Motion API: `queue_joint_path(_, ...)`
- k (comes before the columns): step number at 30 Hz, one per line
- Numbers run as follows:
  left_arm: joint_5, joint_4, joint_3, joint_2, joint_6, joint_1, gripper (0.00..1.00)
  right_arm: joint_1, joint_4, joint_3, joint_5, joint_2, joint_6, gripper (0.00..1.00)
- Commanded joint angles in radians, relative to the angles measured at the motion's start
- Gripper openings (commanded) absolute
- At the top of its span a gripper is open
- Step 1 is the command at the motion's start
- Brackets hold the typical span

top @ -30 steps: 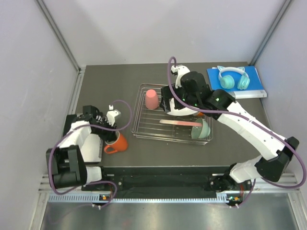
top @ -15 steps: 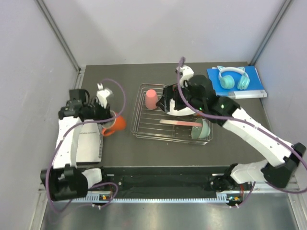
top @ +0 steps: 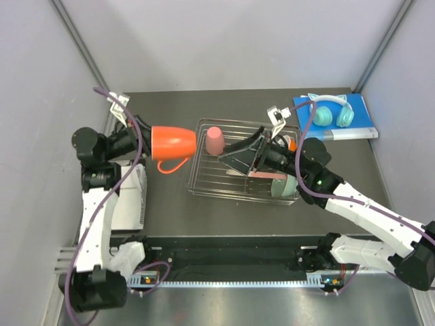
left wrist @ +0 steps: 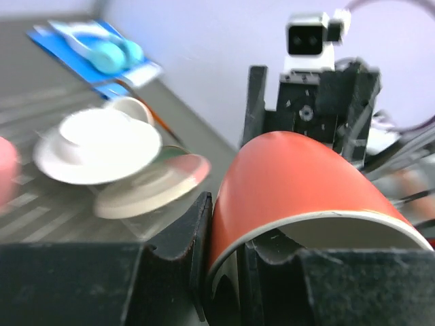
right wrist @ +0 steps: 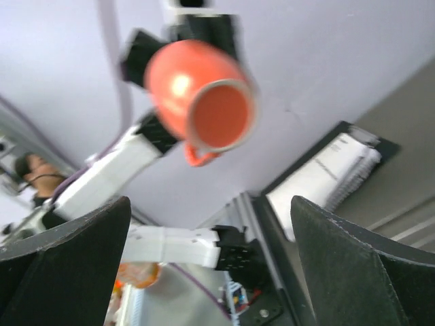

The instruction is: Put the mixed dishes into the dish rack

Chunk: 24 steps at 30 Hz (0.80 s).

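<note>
Clamps, with the left gripper [top: 144, 139], the rim of the orange handled mug [top: 174, 141], jaws shut on its wall, one of the fingers [left wrist: 196, 248] outside and the other inside; holds it on its side, off the table [top: 170, 105], mouth toward the wrist, base toward the dish rack [top: 198, 185], handle sticking out toward the table's front; hangs just left of the rack's rear left corner in the top view.

Spreads the right gripper [top: 234, 156] wide, jaws well apart and closed on nothing; hovers over the middle of the rack, fingers pointing left toward the mug; looks from the right wrist straight onto the mug's round base.

In the rack: the pink tumbler [top: 215, 140], upside down at the rear left; the mint-green bowl [top: 284, 185] at the near right corner; the sprig-patterned plate [top: 253, 175], pink rim showing just left of the bowl, partly under the right gripper; the white plate [left wrist: 95, 146], blurred in the left wrist view, just beside the patterned one, touching or not cannot be told.

At the table's rear right, well apart from the mug: teal cat-ear headphones [top: 331, 112] on the blue book [top: 359, 128]; beside the left arm, near the table's left edge: a spiral notepad [top: 132, 204].
</note>
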Motion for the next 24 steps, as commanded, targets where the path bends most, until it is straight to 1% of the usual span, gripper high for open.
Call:
queue_joint_path(1,-0.007,0.562,-0.020,0.045,-0.572,-0.013,0.00,0.013,0.270,0.010,-0.181,0.009,0.142,1.00)
queue_joint_path(3,-0.034,0.555,-0.017,0.053,-0.581,-0.022,0.00,0.019,0.262,0.036,-0.198,0.040,0.151,1.00)
queue_joint_path(5,-0.053,0.569,-0.020,0.055,-0.598,-0.028,0.00,0.026,0.177,0.078,-0.202,0.066,0.113,1.00)
queue_joint_path(6,-0.061,0.566,-0.022,0.053,-0.593,-0.039,0.00,0.034,0.167,0.082,-0.191,0.069,0.104,1.00)
queue_joint_path(8,-0.067,0.531,-0.026,0.047,-0.569,-0.043,0.00,0.042,0.167,0.086,-0.166,0.081,0.093,1.00)
queue_joint_path(12,-0.077,0.517,-0.059,0.032,-0.560,-0.054,0.00,0.042,0.164,0.106,-0.159,0.118,0.088,1.00)
queue_joint_path(14,-0.082,0.499,-0.077,0.019,-0.538,-0.057,0.00,0.042,0.196,0.120,-0.175,0.146,0.104,1.00)
queue_joint_path(17,-0.094,0.425,-0.094,-0.002,-0.462,-0.068,0.00,0.043,0.242,0.135,-0.189,0.185,0.141,1.00)
queue_joint_path(18,-0.100,0.378,-0.099,-0.005,-0.440,-0.080,0.00,0.046,0.260,0.137,-0.194,0.195,0.151,1.00)
queue_joint_path(19,-0.105,0.365,-0.108,-0.010,-0.413,-0.086,0.00,0.045,0.280,0.138,-0.200,0.205,0.176,1.00)
queue_joint_path(21,-0.114,0.362,-0.123,-0.014,-0.405,-0.097,0.00,0.052,0.325,0.146,-0.205,0.235,0.197,1.00)
queue_joint_path(24,-0.111,0.354,-0.138,-0.019,-0.395,-0.102,0.00,0.062,0.342,0.168,-0.203,0.267,0.213,1.00)
